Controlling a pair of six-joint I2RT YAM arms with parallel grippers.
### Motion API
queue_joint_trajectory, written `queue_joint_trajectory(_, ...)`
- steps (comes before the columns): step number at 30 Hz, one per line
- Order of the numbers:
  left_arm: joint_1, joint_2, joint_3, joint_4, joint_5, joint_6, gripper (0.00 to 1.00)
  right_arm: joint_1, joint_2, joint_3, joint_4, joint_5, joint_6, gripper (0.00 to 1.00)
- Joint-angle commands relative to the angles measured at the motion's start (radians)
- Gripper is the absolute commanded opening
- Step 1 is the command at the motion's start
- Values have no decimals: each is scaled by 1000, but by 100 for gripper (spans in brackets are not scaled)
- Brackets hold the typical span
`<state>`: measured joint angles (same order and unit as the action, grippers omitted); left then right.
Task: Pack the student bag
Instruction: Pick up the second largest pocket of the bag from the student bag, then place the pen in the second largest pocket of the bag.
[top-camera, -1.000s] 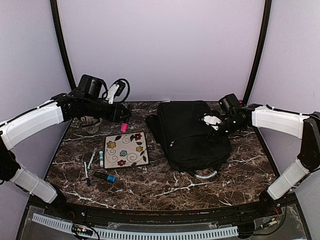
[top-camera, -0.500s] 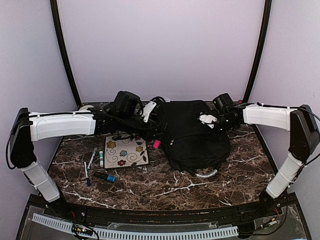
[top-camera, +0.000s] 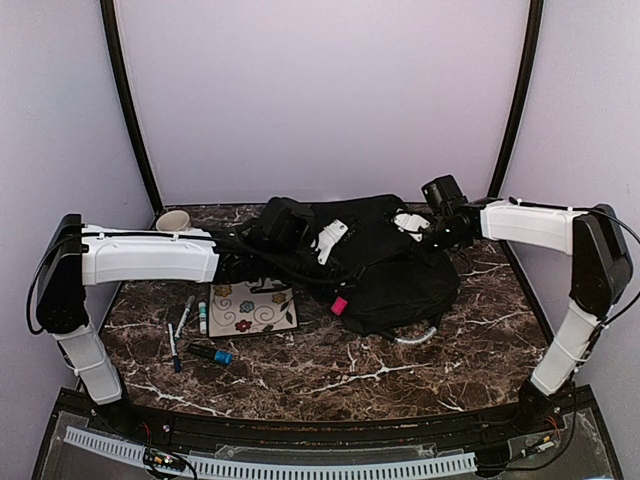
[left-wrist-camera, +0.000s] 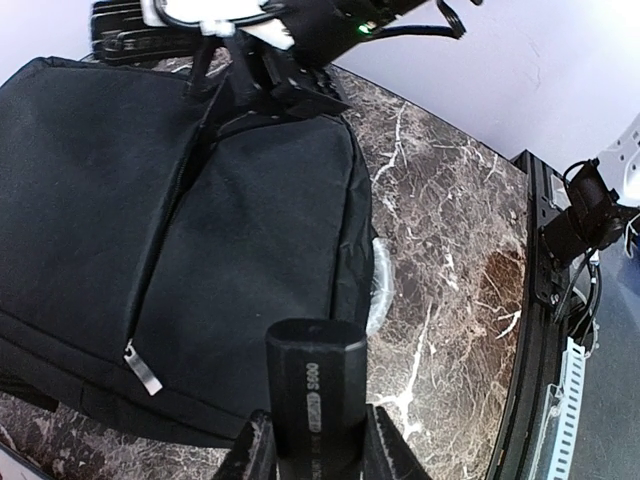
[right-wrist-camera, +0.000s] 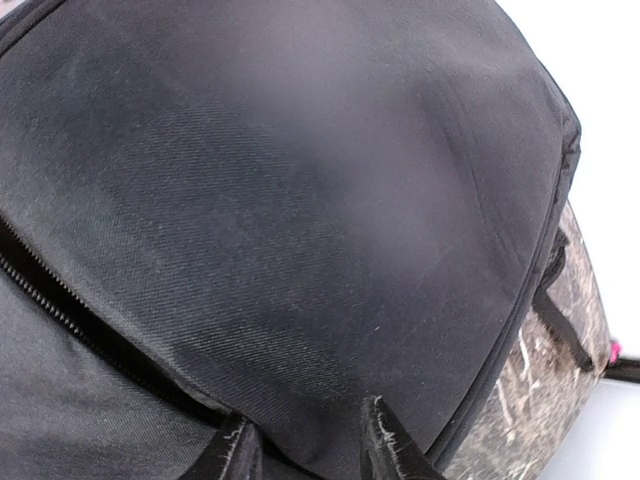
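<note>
The student bag (top-camera: 400, 280), a large black backpack, lies right of centre on the marble table (top-camera: 330, 380), with its far side pulled up. My right gripper (top-camera: 418, 232) is at that far side, open against a fold of the bag's fabric (right-wrist-camera: 300, 300) beside an open zipper (right-wrist-camera: 60, 300). My left gripper (top-camera: 335, 288) reaches across the bag's left edge. It is shut on a black marker (left-wrist-camera: 315, 400) whose pink cap (top-camera: 339, 305) points down. In the left wrist view the marker hangs over the bag's front panel (left-wrist-camera: 250, 250).
A floral notebook (top-camera: 255, 308) lies left of the bag, partly under my left arm. Several pens (top-camera: 185, 316) and a blue-capped marker (top-camera: 210, 354) lie at the front left. A beige cup (top-camera: 172, 221) stands at the back left. The bag's grey-white loop handle (top-camera: 415, 336) sticks out toward me.
My left arm has swung from the back left over to the bag, carrying the pink-capped marker. My right gripper has drawn the bag's far side back.
</note>
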<state>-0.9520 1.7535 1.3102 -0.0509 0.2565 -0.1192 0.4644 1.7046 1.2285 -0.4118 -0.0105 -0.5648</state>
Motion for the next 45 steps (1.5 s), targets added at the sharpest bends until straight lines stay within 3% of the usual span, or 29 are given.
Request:
queue_joint_trajectory(1,-15,-2,28,17,-15,34,12,30,34,14,130,6,-11,38)
queue_joint_trajectory(6,-25,9,26,28,-20,47,12,73,84,7,214,122,-32,38)
queue_joint_trajectory(14,-59,8,25,14,-80,126,12,77,-49,19,153,1,27,0)
queue_joint_trajectory(24,-122,19,113,-61,-195,359,12,80,-250,2,1,-192,90,0)
queue_joint_trajectory(31,-180,51,152,15,-271,611,12,80,-307,-55,-22,-218,87,0)
queue_joint_trajectory(45,-183,332,291,159,-456,1088,12,76,-324,-56,-33,-321,123,0)
